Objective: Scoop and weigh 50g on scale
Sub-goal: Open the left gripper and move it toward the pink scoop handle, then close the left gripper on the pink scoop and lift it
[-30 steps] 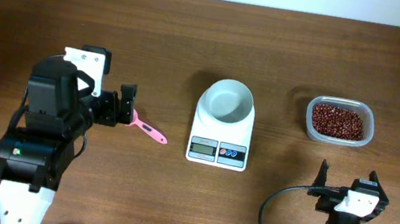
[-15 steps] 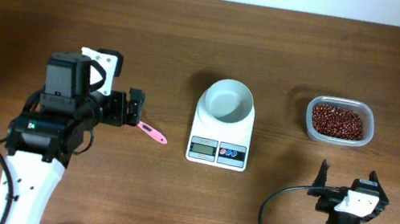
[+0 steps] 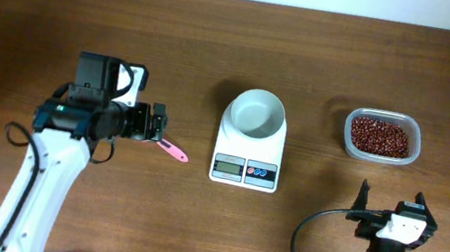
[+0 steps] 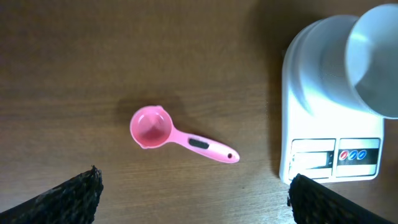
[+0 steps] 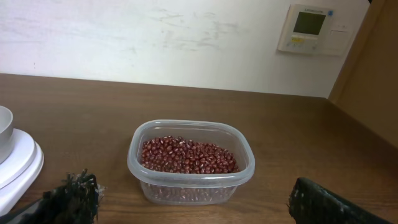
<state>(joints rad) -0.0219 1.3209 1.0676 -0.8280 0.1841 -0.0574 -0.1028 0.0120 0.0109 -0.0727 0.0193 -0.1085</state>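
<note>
Hovering, left gripper spread wide, over the pink scoop just left of the scale at centre, white bowl on top, with right gripper equally agape on the near side of the beans in their tub, far right.

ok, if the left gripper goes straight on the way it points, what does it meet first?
Probably the pink measuring scoop, lying on the table ahead of the open left gripper; depth is unclear, so it might touch bare wood beside it instead.
</note>
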